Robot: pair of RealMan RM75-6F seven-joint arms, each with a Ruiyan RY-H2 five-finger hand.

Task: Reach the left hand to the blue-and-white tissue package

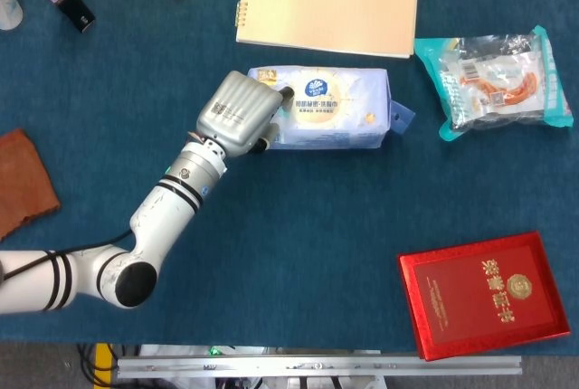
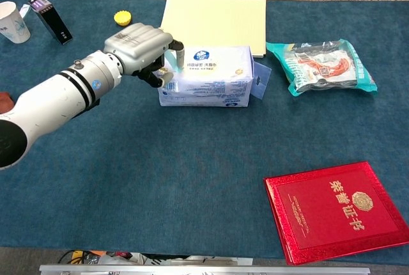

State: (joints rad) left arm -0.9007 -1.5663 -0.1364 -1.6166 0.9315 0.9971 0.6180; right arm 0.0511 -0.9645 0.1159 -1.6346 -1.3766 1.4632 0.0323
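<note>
at the near end of the blue-and-white tissue package (image 1: 330, 109) the left hand (image 1: 237, 118) rests, fingers curled against it, thumb on top; whether it grips, i cannot tell. beyond the hand lies a spiral notebook (image 1: 330, 0); farther along, a snack bag (image 1: 493, 80).

The white left arm is stretching forward, its silver left robot hand (image 1: 237, 116) (image 2: 140, 48) curling fingers, seemingly touching something; grip unclear.

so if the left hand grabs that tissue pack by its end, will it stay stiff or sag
The tissue package looks like soft plastic wrap over a full block, so it probably dents under the left hand rather than flopping. It seems light for its bulk. The glossy film may slip.
</note>
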